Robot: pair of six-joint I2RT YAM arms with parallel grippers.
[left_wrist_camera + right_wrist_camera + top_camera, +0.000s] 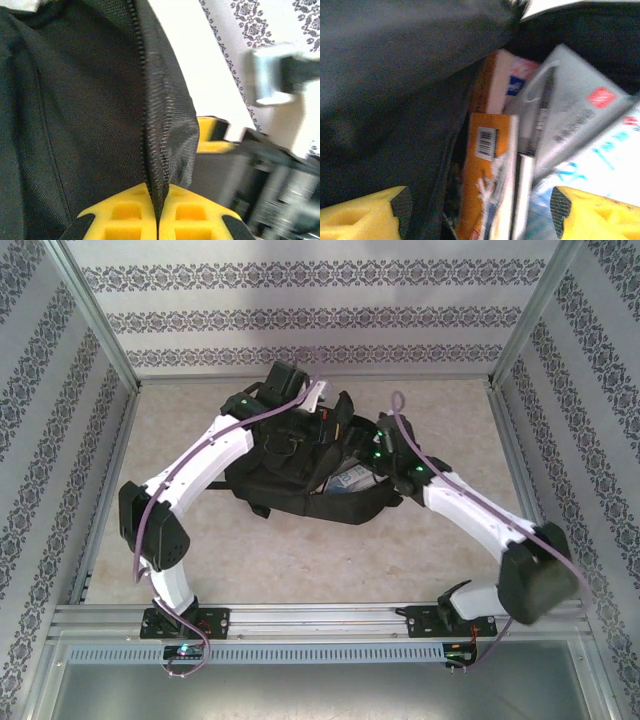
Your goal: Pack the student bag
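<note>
Beige table [300,550], patterned walls [300,320]. Bag [290,465] mid-table, toward far side, mouth open. Left gripper [159,222] clenched on zipper edge [150,125]. Right gripper [477,212] released, jaws wide above books [490,150] inside bag. Judged: books in; closing left.

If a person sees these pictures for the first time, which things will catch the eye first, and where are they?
The black student bag lies in the middle of the table, with both arms bent over it. The left gripper is shut on the bag's zipper edge. In the right wrist view, the right gripper stands open over books inside the bag, an orange book with a barcode among them.
</note>
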